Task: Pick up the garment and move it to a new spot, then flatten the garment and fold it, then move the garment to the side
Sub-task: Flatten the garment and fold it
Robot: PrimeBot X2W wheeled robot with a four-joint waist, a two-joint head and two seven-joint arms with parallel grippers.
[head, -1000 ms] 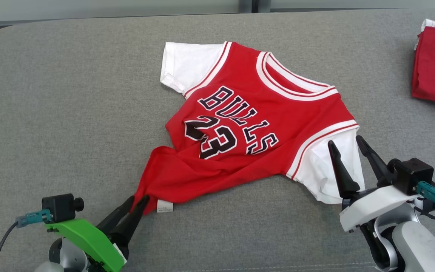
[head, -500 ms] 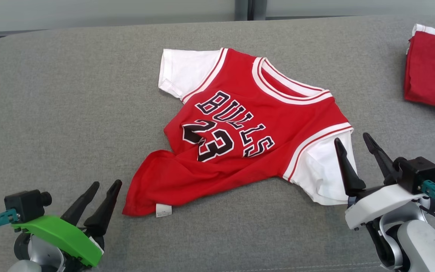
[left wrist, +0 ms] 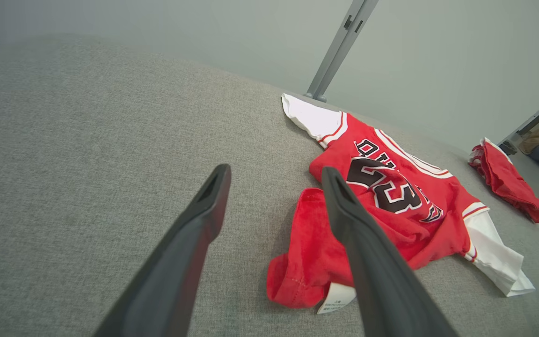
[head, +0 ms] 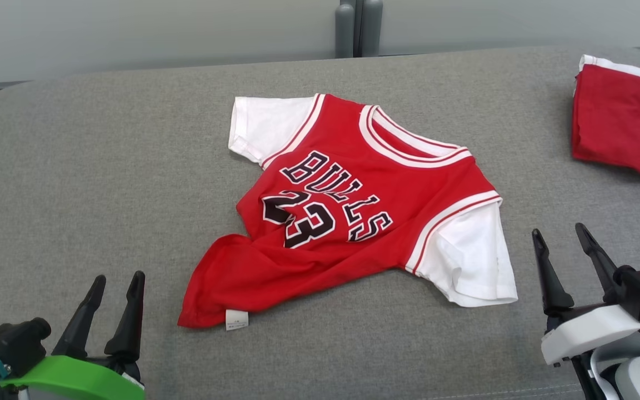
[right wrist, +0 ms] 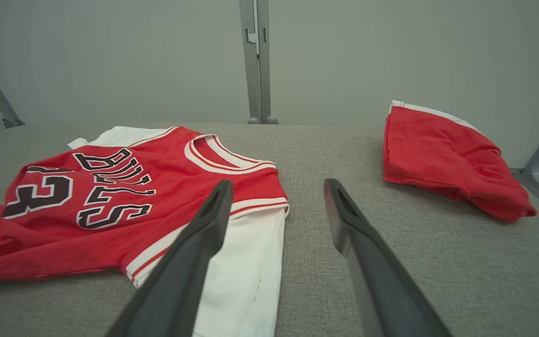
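Note:
The garment (head: 348, 211) is a red jersey with white sleeves and black "BULLS 23" lettering, lying skewed on the grey cushioned surface (head: 103, 166), its lower left hem bunched with a white tag showing. My left gripper (head: 118, 280) is open at the lower left, clear of the hem and empty. In the left wrist view the garment (left wrist: 391, 196) lies just right of the left gripper (left wrist: 274, 171). My right gripper (head: 558, 232) is open at the lower right, just right of the white sleeve. The right wrist view has the garment (right wrist: 134, 196) left of the right gripper (right wrist: 276, 185).
A second folded red garment (head: 625, 130) with white trim lies at the far right edge of the surface, also in the right wrist view as the red garment (right wrist: 447, 154). A pale wall and a metal post (head: 353, 28) stand behind. Bare grey surface spreads to the left.
My left gripper has opened, let go of the garment's lower hem corner and drawn back to the lower left. The right gripper pulled back off the sleeve. The camera view shifted.

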